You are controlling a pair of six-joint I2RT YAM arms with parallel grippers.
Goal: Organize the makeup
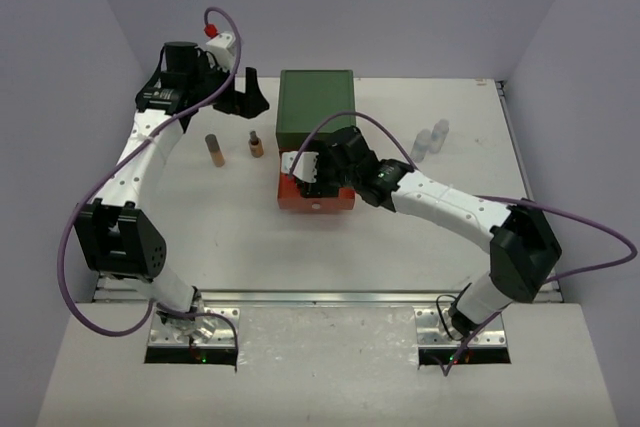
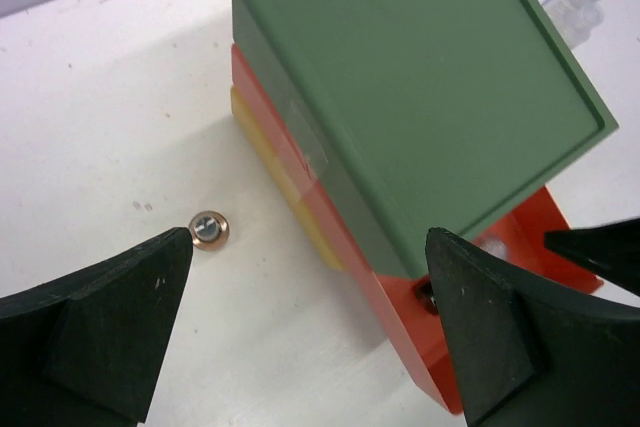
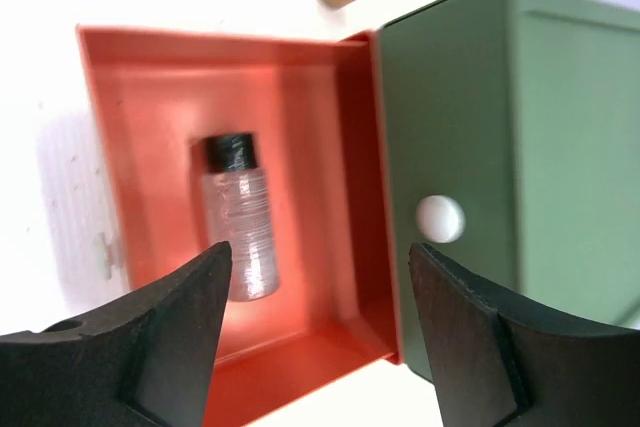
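Observation:
The three-drawer box (image 1: 316, 107) has a green top, and its orange drawer (image 1: 340, 203) is pulled out toward the near side. In the right wrist view a small clear bottle with a black cap (image 3: 240, 217) lies inside the orange drawer (image 3: 150, 107). My right gripper (image 1: 316, 183) is open and empty, hovering over that drawer (image 3: 318, 322). Two peach tubes (image 1: 213, 150) (image 1: 256, 144) stand left of the box. Two clear bottles (image 1: 429, 141) stand to its right. My left gripper (image 1: 247, 99) is open and empty, above the table at the box's back left (image 2: 310, 317).
The green drawer front carries a white knob (image 3: 440, 218). A yellow drawer (image 2: 275, 162) shows under the orange one. One peach tube shows from above (image 2: 209, 229) between the left fingers and the box. Grey walls enclose the table (image 1: 200, 237) at back and sides.

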